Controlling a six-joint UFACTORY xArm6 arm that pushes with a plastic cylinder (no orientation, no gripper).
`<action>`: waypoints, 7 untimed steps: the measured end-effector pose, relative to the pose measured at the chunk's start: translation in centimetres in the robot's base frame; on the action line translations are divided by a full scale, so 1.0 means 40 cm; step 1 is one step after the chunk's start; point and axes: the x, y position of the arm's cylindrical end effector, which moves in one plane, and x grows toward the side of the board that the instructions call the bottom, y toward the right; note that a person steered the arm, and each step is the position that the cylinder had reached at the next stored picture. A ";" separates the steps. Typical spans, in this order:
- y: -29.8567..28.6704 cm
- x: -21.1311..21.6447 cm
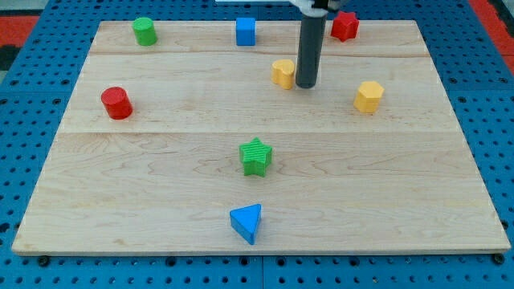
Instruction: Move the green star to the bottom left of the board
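The green star (256,156) sits near the middle of the wooden board (161,201), slightly toward the view's bottom. My tip (305,84) rests on the board well above and to the right of the star, touching or almost touching the right side of a yellow block (283,73). The rod rises straight to the view's top edge.
A blue triangle (247,222) lies below the star. A red cylinder (116,103) is at the left, a green cylinder (144,31) at the top left, a blue cube (246,31) at the top, a red block (344,26) at the top right, and a yellow hexagon-like block (369,96) at the right.
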 end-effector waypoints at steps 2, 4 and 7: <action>-0.107 0.259; -0.397 0.358; -0.417 0.518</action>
